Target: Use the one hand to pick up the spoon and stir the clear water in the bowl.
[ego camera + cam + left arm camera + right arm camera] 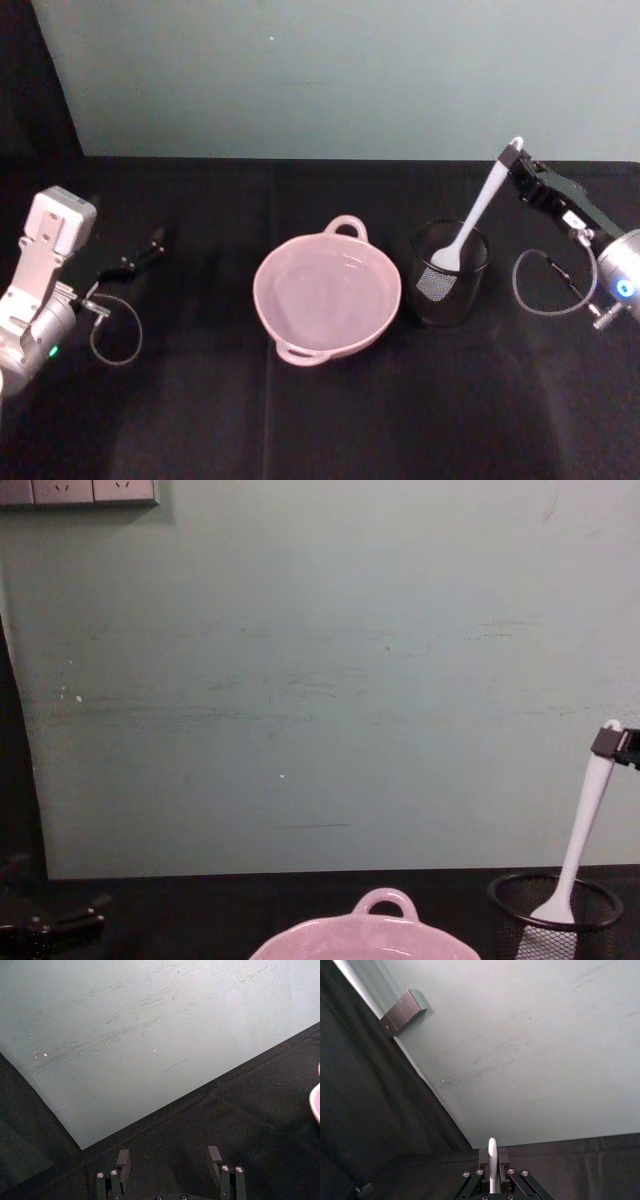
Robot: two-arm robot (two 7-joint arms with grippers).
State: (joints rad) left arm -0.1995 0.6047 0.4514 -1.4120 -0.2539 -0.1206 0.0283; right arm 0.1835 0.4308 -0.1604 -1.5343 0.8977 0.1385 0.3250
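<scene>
Put-back step: we log the right tool point(514, 156) clamped on the handle end of the spoon point(470, 222), blade in the mesh cup point(451, 272) beside the bowl point(327, 290); left tool point(150, 244) idle, fingers apart; next, we judge, lower it further into the cup and let go.

- The bowl point(327, 299) is set on the table point(200, 420), near its middle, and serves as the landmark.
- The clear water point(325, 290) is held in the bowl.
- The mesh cup point(450, 275) is placed just right of the bowl, close beside its rim.
- The spoon point(475, 215) is stood in the mesh cup, blade down, its handle leaned up and away to the right of the bowl.
- The right gripper point(515, 160) is closed on the handle's top, right of and behind the bowl.
- The left gripper point(150, 245) is kept well left of the bowl, fingers spread.
</scene>
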